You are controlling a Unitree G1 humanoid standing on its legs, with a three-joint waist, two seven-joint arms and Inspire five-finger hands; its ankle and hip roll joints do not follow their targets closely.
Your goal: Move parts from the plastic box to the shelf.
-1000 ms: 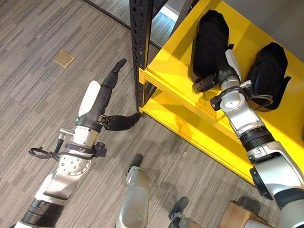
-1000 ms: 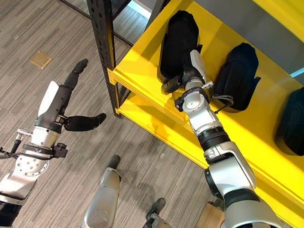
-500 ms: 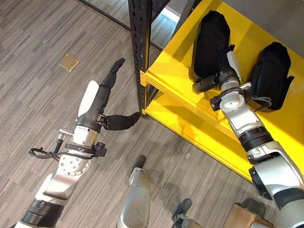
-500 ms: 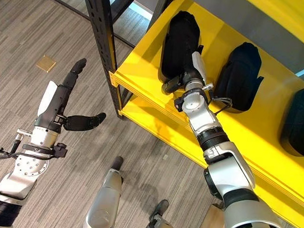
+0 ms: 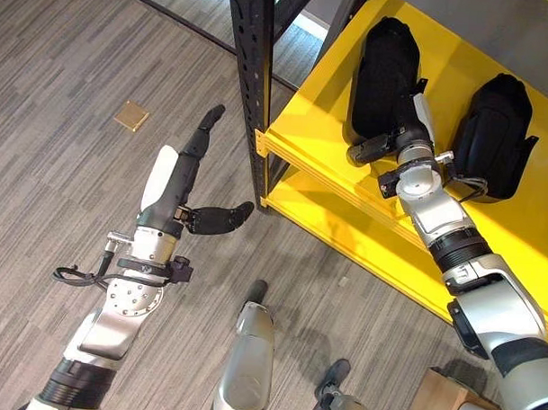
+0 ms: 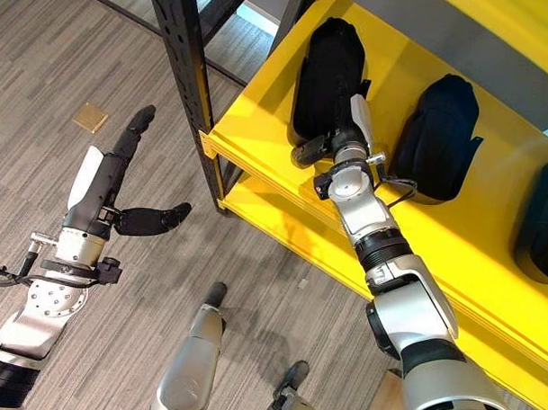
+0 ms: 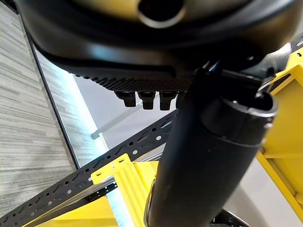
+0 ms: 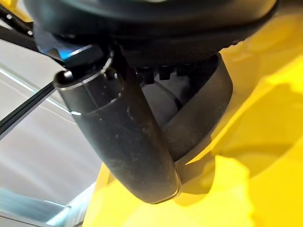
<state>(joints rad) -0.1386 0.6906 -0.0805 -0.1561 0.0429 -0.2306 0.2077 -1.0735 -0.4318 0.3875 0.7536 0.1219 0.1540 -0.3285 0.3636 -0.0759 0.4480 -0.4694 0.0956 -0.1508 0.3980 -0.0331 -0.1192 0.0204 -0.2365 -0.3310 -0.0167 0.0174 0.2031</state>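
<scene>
Three black parts lie on the yellow shelf (image 5: 318, 117): one at the left (image 5: 380, 65), one in the middle (image 5: 493, 132) and one at the right edge (image 6: 539, 214). My right hand (image 5: 404, 129) rests on the shelf against the near end of the left part, its fingers straight along it and its thumb (image 5: 370, 150) standing out beside that end; in the right wrist view the part's dark curve (image 8: 208, 113) shows just past the thumb. My left hand (image 5: 180, 179) hangs open over the floor, left of the shelf's post, holding nothing.
The shelf's black perforated post (image 5: 247, 78) stands between my two hands. A lower yellow shelf board (image 5: 345, 234) lies beneath. A small brass plate (image 5: 131, 116) is set in the grey floor. A wooden block (image 5: 434, 399) shows at the bottom right.
The camera has shifted a little, so the whole picture has moved. Both hands keep their poses, and the right hand stays at the left part.
</scene>
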